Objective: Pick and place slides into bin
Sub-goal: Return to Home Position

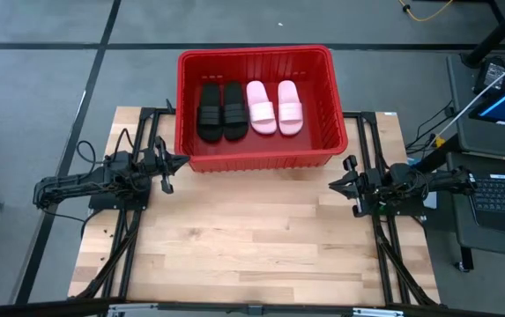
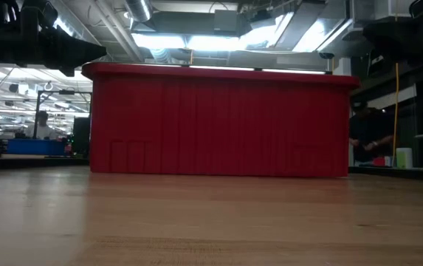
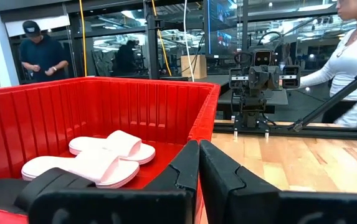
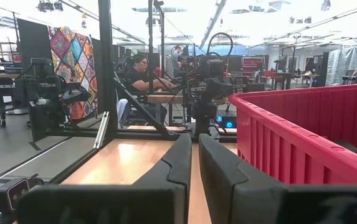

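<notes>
Inside the ribbed red plastic bin (image 1: 255, 51) lie black slide sandals (image 1: 222, 111) and pale pink slide sandals (image 1: 276, 107); placing looks done, with left gripper (image 1: 171, 165) and right gripper (image 1: 340, 180) closed, empty.

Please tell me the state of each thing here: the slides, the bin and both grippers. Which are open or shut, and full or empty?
black slides: lying side by side inside the bin, straps up.
pink slides: lying side by side inside the bin, next to the black slides.
bin: upright, holding all four slides.
left gripper: shut, empty, outside the bin.
right gripper: shut, empty, outside the bin.
</notes>
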